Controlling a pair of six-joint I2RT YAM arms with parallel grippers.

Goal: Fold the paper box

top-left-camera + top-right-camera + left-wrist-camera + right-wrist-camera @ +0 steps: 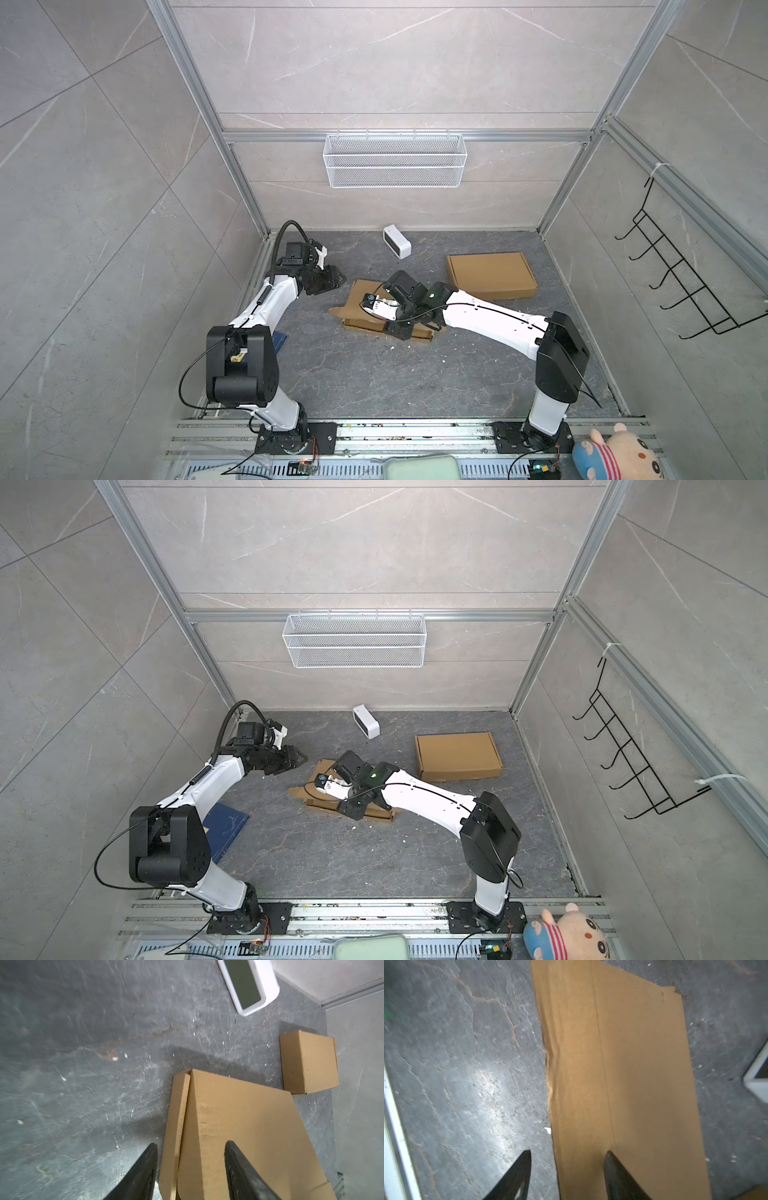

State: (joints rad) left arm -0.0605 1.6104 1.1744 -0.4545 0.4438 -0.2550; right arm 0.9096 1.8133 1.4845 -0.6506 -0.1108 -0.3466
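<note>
The paper box (362,297) is a brown cardboard sheet, partly folded, lying mid-table in both top views. My left gripper (340,277) hovers just off its back left corner, open. In the left wrist view the left gripper (191,1142) has a narrow side flap and the edge of the main panel (239,1115) showing between its fingers, with nothing pinched. My right wrist is over the box, and its fingertips are hidden in both top views. The right wrist view shows the right gripper (568,1151) open, one finger over the floor and one over the creased panel (623,1064).
A closed brown box (490,274) sits at the back right and a small white device (397,242) at the back middle. A blue mat (224,829) lies beside the left arm. A wire basket (395,160) hangs on the back wall, and a plush toy (615,455) lies at the front right.
</note>
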